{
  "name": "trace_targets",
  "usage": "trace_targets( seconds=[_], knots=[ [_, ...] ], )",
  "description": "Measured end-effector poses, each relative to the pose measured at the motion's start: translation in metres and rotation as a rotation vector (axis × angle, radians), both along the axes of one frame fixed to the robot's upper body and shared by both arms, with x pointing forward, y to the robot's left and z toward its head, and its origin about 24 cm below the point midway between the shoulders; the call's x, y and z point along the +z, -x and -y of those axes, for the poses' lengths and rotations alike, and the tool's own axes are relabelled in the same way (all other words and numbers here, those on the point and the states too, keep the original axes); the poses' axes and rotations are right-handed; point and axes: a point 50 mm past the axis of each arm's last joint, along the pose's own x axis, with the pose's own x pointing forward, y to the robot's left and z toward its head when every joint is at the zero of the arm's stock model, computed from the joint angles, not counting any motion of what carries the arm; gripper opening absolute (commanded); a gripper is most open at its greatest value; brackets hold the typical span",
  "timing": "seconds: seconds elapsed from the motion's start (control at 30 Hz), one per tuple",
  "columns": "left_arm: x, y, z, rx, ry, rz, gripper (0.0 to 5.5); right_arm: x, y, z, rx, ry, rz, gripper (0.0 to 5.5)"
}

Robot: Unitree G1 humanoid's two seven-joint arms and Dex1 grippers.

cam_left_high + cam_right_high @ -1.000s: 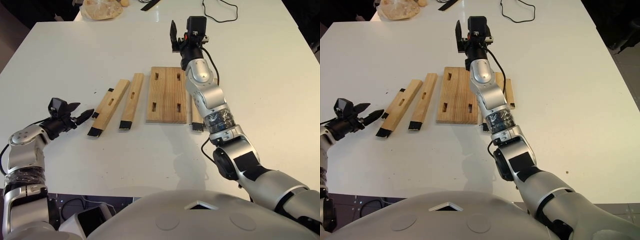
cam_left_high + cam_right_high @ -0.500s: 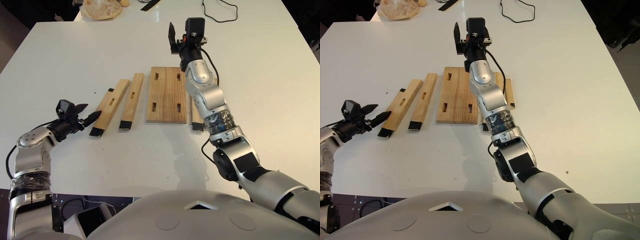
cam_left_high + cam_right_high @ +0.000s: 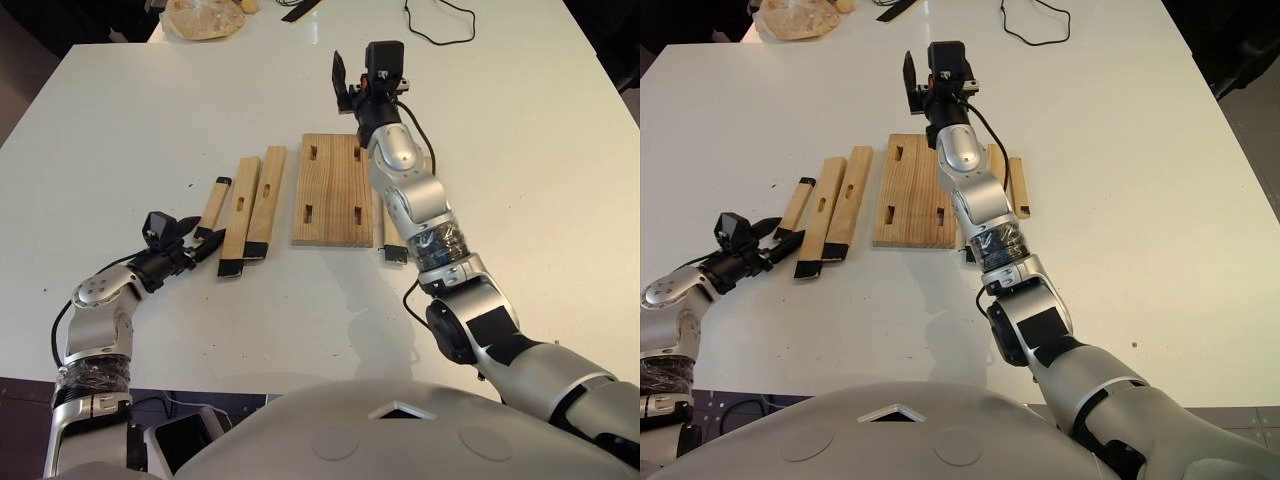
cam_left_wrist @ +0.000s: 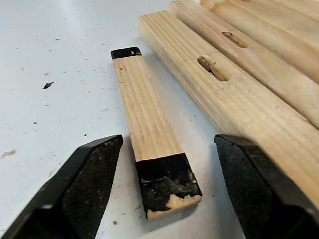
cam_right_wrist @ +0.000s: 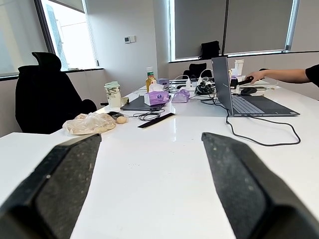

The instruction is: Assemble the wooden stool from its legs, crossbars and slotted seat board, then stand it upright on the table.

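The slotted seat board (image 3: 330,190) lies flat mid-table. Left of it two slotted legs (image 3: 265,198) (image 3: 240,215) lie side by side, touching. A thin black-tipped crossbar (image 3: 212,205) lies just left of them. My left gripper (image 3: 195,242) sits low on the table at the crossbar's near end, open. In the left wrist view its fingers (image 4: 84,174) stand either side of the crossbar (image 4: 149,119) tip, with the legs (image 4: 224,84) beside. More wooden pieces (image 3: 1018,185) lie right of the board, partly hidden by my right arm. My right gripper (image 3: 358,80) is raised beyond the board's far edge, open and empty.
A crumpled plastic bag (image 3: 203,17) and a black cable (image 3: 440,25) lie at the table's far side. White tabletop stretches wide to the left and right of the parts. The near table edge (image 3: 250,385) runs close behind my left arm.
My left gripper moved right to the crossbar's near end. The left leg slid right against the other leg, leaving the crossbar lying apart. The right gripper shifted slightly left.
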Motion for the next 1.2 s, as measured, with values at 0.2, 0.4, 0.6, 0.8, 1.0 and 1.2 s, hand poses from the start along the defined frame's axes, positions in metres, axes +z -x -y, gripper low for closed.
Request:
trace_targets(
  seconds=[0.2,0.4,0.6,0.8,1.0,1.2],
  knots=[
    [0.0,-0.003,-0.013,0.067,-0.051,-0.005,3.44,-0.003,0.001,-0.001,0.003,0.004,-0.008,3.72],
    [-0.002,-0.005,-0.015,0.091,-0.079,-0.015,2.72,-0.004,0.002,-0.001,0.001,0.0,-0.012,3.74],
    [-0.002,-0.003,-0.011,0.072,-0.078,-0.036,1.9,-0.004,0.001,0.001,-0.016,-0.009,-0.016,3.74],
    [0.001,-0.002,-0.011,0.043,-0.071,-0.064,1.32,0.002,0.001,0.005,-0.039,-0.067,0.022,3.74],
    [0.009,-0.015,-0.012,0.09,-0.089,-0.047,1.32,0.016,-0.001,0.023,-0.035,-0.245,0.039,3.74],
    [0.113,-0.077,0.025,0.093,0.321,0.368,1.32,0.013,-0.003,0.038,0.242,-0.287,-0.018,3.74]
  ],
)
